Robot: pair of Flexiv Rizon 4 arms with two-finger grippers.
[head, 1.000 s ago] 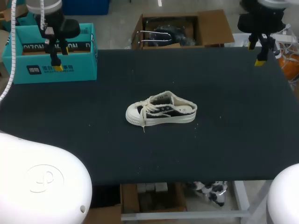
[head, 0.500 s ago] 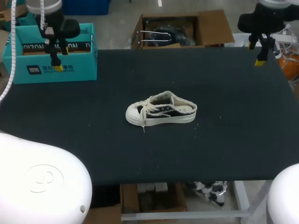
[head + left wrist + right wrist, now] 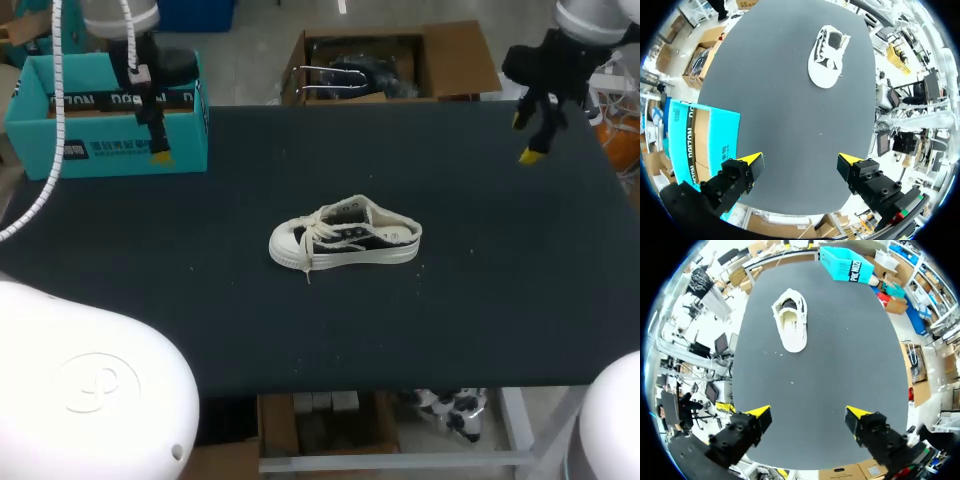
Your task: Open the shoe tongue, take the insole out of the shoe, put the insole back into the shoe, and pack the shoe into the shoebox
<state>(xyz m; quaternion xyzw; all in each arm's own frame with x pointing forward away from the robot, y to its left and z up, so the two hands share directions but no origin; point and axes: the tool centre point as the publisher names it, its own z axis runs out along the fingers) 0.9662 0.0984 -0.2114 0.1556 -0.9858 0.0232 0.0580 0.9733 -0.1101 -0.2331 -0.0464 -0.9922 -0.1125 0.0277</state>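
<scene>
Left fingers [image 3: 160, 157], right fingers [image 3: 531, 155] nearer shoe [image 3: 345, 237]; shoe unmoved.

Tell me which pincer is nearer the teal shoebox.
The left pincer: it hangs by the teal cardboard shoebox, while the right pincer hangs above the far right corner of the black table.

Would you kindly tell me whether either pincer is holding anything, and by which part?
Nothing is held: the left pincer and the right pincer are both open and empty; the shoe lies untouched on the table.

A black table [image 3: 500, 300] carries a shoe [image 3: 345, 236] and a teal shoebox [image 3: 110, 125].
</scene>
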